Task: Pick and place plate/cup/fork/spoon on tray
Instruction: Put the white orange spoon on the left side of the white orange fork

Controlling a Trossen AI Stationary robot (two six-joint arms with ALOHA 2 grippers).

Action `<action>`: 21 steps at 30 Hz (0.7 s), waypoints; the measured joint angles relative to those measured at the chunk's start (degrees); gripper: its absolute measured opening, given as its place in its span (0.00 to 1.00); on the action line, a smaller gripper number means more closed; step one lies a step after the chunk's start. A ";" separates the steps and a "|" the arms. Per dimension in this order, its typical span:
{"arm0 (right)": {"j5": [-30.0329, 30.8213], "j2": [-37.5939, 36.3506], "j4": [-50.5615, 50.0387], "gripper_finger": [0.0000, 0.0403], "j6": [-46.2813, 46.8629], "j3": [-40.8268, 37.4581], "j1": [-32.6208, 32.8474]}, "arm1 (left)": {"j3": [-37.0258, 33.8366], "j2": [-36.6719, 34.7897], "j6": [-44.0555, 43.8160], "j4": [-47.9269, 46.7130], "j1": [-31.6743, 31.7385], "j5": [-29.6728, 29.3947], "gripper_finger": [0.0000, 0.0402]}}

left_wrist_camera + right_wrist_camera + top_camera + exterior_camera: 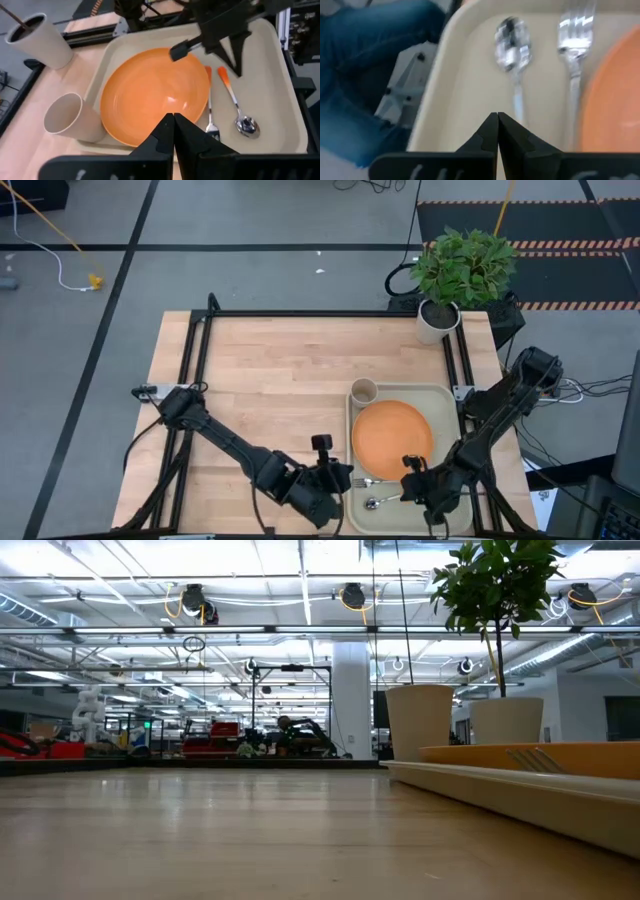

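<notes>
Orange plate (pixel 393 433), tan cup (pixel 363 391), fork (pixel 210 107) and spoon (pixel 239 106) all lie on the tray (pixel 450 398), so the main risk is the right gripper (pixel 413 491), fingers pressed together just above the spoon, nudging cutlery on withdrawal; left gripper (pixel 338 478), also pinched shut, sits beside the tray.

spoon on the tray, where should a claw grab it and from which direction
Probably the slim orange-tipped handle of the small silver metal spoon, taken from straight above. It lies flat on the pale beige rectangular tray, so only a top-down pinch across the handle fits; the orange-handled silver fork lies close alongside, towards the round orange plate.
</notes>
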 joint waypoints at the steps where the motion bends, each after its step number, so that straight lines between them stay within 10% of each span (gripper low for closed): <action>1: -0.69 0.71 -0.23 0.00 0.20 0.59 0.48 | 0.00 0.00 0.02 -0.21 0.25 0.93 0.03; 21: 3.45 4.39 -12.54 0.00 12.41 1.78 5.23 | -0.02 0.02 -3.22 2.32 -0.39 4.33 0.02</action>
